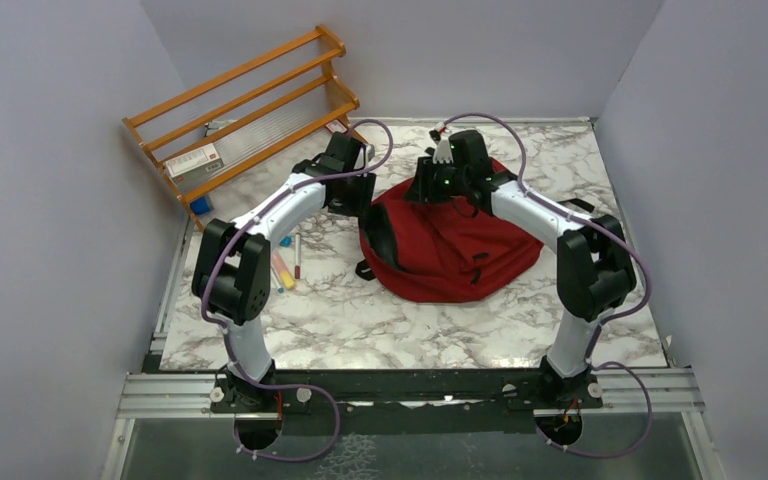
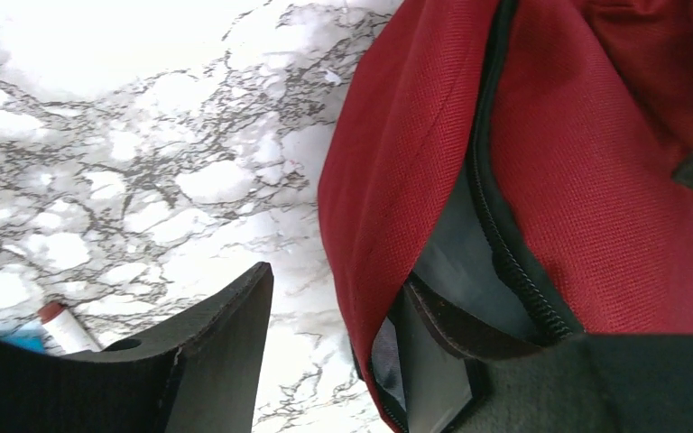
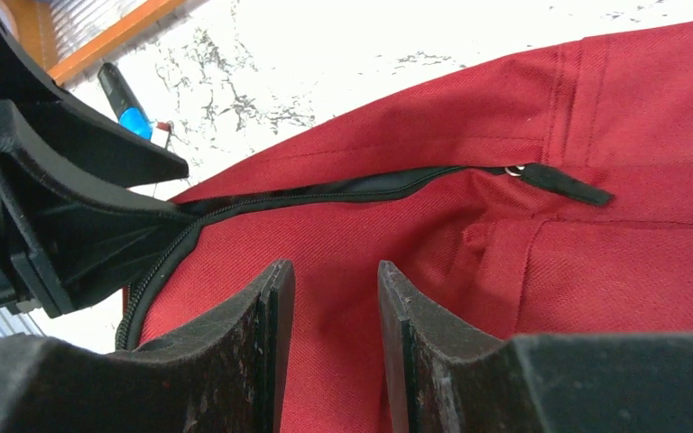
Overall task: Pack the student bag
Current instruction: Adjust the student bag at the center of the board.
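The student bag (image 1: 450, 250), dark red with black zipper trim, lies flat in the middle of the marble table. My left gripper (image 1: 355, 195) is at its upper left edge and is open. In the left wrist view the bag's red rim (image 2: 397, 180) passes between the fingers (image 2: 221, 347), with the other finger inside the grey-lined mouth. My right gripper (image 1: 442, 178) hovers over the bag's top, open (image 3: 332, 271), with bare red fabric (image 3: 650, 262) beneath the gap. The zipper (image 3: 325, 191) is undone, and its pull (image 3: 564, 183) lies to the right.
A wooden rack (image 1: 245, 110) leans at the back left with a small box (image 1: 193, 162) on it. Several pens (image 1: 290, 262) lie on the table left of the bag. A red-capped marker (image 2: 63, 327) is beside my left finger. Walls close in on three sides.
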Action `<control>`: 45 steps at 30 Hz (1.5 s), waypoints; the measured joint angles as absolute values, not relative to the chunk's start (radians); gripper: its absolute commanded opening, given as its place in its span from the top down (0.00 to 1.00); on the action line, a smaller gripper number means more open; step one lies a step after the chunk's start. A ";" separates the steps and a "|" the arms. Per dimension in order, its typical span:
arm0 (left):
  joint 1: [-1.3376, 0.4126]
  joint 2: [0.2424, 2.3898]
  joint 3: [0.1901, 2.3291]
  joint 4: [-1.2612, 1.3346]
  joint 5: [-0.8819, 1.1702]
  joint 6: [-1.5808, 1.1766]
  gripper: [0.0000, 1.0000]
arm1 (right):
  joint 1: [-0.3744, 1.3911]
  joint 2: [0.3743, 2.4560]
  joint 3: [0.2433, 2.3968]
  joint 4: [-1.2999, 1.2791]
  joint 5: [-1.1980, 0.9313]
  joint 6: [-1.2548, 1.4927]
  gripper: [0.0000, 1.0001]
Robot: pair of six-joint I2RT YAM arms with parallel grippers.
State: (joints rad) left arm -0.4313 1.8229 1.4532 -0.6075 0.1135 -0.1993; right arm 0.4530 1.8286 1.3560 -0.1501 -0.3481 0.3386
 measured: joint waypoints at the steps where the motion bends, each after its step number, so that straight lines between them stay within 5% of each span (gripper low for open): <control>1: -0.431 1.824 1.454 -0.613 0.101 -0.195 0.48 | 0.456 1.830 1.356 -0.150 -0.353 0.339 0.56; 26: -0.431 1.871 1.552 -0.626 0.041 -0.180 0.46 | 0.549 1.820 1.243 -0.145 -0.359 0.327 0.53; 39: -0.456 1.703 1.516 -0.628 0.094 -0.200 0.43 | 0.546 1.269 0.976 -0.231 0.010 0.350 0.48; 45: -0.547 1.626 1.498 -0.595 0.122 -0.177 0.43 | 0.542 1.198 0.906 -0.326 0.027 0.382 0.49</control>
